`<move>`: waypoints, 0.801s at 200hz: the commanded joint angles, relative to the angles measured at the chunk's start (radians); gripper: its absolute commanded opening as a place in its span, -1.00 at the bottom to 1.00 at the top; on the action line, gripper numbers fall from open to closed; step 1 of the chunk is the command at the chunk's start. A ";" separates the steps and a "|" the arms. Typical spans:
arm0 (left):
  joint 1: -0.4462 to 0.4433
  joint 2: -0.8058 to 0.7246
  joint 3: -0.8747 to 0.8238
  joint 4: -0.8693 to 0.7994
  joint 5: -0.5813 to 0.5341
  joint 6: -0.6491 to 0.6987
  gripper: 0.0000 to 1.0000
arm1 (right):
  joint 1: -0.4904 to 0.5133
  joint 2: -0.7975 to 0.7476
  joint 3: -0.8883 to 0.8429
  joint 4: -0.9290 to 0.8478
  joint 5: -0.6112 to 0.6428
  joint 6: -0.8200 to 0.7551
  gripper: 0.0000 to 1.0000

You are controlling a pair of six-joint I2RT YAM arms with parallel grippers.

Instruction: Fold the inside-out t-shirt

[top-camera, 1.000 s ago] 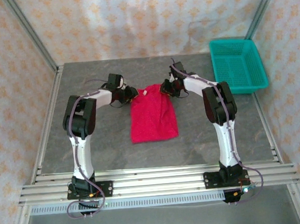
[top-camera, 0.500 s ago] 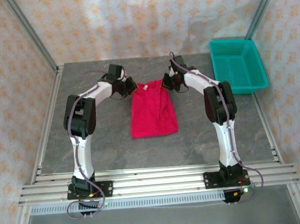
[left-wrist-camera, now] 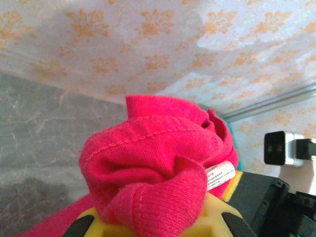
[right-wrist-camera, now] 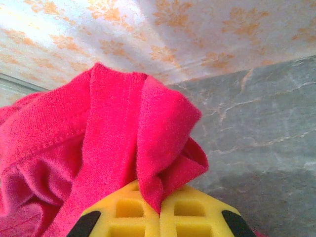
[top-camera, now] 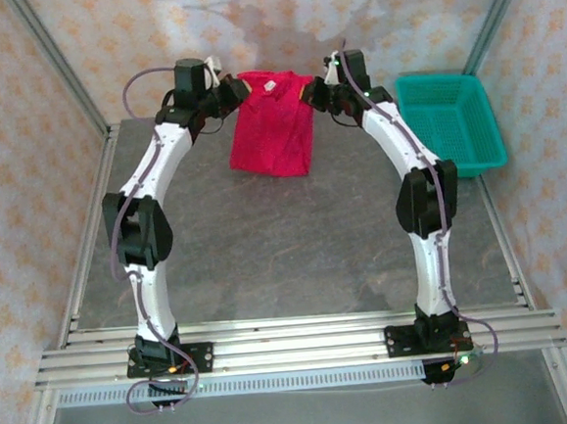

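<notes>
Grey marbled surface meets floral walls; at the far edge your left tool and right tool clamp the red t-shirt.

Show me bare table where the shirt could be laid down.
Widest bare patch: the table between the left arm and right arm, from the hem of the shirt to the near rail. Crowded: the far edge, where the left gripper and right gripper clamp the shirt, and the basket at far right.
</notes>
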 commanded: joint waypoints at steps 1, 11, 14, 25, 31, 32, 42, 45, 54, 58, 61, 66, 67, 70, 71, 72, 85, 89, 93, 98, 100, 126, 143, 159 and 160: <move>-0.008 -0.132 -0.255 0.231 0.034 0.023 -1.00 | 0.015 -0.129 -0.235 0.224 -0.071 0.032 -1.00; -0.017 -0.205 -0.404 0.313 0.022 0.035 -1.00 | 0.028 -0.187 -0.358 0.286 -0.082 0.027 -1.00; -0.021 -0.219 -0.447 0.335 0.017 0.039 -1.00 | 0.032 -0.203 -0.395 0.305 -0.085 0.026 -1.00; -0.035 -0.291 -0.602 0.392 -0.008 0.055 -1.00 | 0.053 -0.267 -0.532 0.370 -0.100 0.029 -1.00; -0.045 -0.325 -0.678 0.417 -0.021 0.059 -1.00 | 0.064 -0.300 -0.607 0.409 -0.107 0.031 -1.00; -0.047 -0.330 -0.691 0.421 -0.024 0.060 -1.00 | 0.068 -0.305 -0.620 0.414 -0.107 0.031 -1.00; -0.068 -0.383 -0.808 0.440 -0.053 0.067 -1.00 | 0.090 -0.353 -0.730 0.454 -0.098 0.041 -1.00; -0.075 -0.397 -0.844 0.442 -0.065 0.068 -1.00 | 0.097 -0.366 -0.760 0.471 -0.101 0.048 -1.00; -0.093 -0.438 -0.935 0.450 -0.092 0.066 -1.00 | 0.119 -0.397 -0.842 0.523 -0.108 0.074 -1.00; -0.100 -0.455 -0.972 0.453 -0.102 0.064 -1.00 | 0.128 -0.410 -0.873 0.533 -0.103 0.083 -1.00; -0.105 -0.468 -0.999 0.455 -0.112 0.062 -1.00 | 0.135 -0.422 -0.893 0.537 -0.099 0.090 -1.00; -0.111 -0.488 -1.039 0.454 -0.129 0.056 -1.00 | 0.145 -0.440 -0.929 0.551 -0.091 0.104 -1.00; -0.113 -0.491 -1.047 0.454 -0.132 0.054 -1.00 | 0.148 -0.443 -0.937 0.555 -0.089 0.107 -1.00; -0.116 -0.504 -1.069 0.453 -0.140 0.049 -1.00 | 0.153 -0.454 -0.959 0.568 -0.085 0.116 -1.00; -0.117 -0.507 -1.075 0.455 -0.142 0.047 -1.00 | 0.155 -0.458 -0.966 0.572 -0.084 0.119 -1.00; -0.118 -0.511 -1.083 0.455 -0.144 0.046 -1.00 | 0.157 -0.462 -0.974 0.576 -0.082 0.122 -1.00; -0.123 -0.555 -1.158 0.462 -0.156 0.024 -1.00 | 0.178 -0.512 -1.066 0.622 -0.054 0.151 -1.00; -0.123 -0.571 -1.176 0.458 -0.160 0.018 -1.00 | 0.184 -0.523 -1.089 0.630 -0.047 0.156 -1.00; -0.123 -0.584 -1.192 0.451 -0.166 0.014 -1.00 | 0.189 -0.533 -1.110 0.633 -0.043 0.157 -1.00; -0.123 -0.599 -1.207 0.441 -0.174 0.012 -1.00 | 0.194 -0.540 -1.128 0.629 -0.041 0.156 -0.99; -0.123 -0.605 -1.211 0.435 -0.177 0.010 -1.00 | 0.195 -0.541 -1.133 0.626 -0.041 0.156 -0.99; -0.125 -0.630 -1.223 0.350 -0.231 0.033 -1.00 | 0.194 -0.525 -1.145 0.570 -0.020 0.135 -0.99; -0.123 -0.597 -1.194 0.333 -0.251 0.054 -1.00 | 0.188 -0.484 -1.103 0.531 0.028 0.107 -1.00; -0.121 -0.545 -1.135 0.308 -0.269 0.083 -1.00 | 0.168 -0.425 -1.035 0.487 0.050 0.083 -1.00; -0.120 -0.541 -1.131 0.306 -0.271 0.085 -1.00 | 0.167 -0.420 -1.030 0.482 0.051 0.082 -1.00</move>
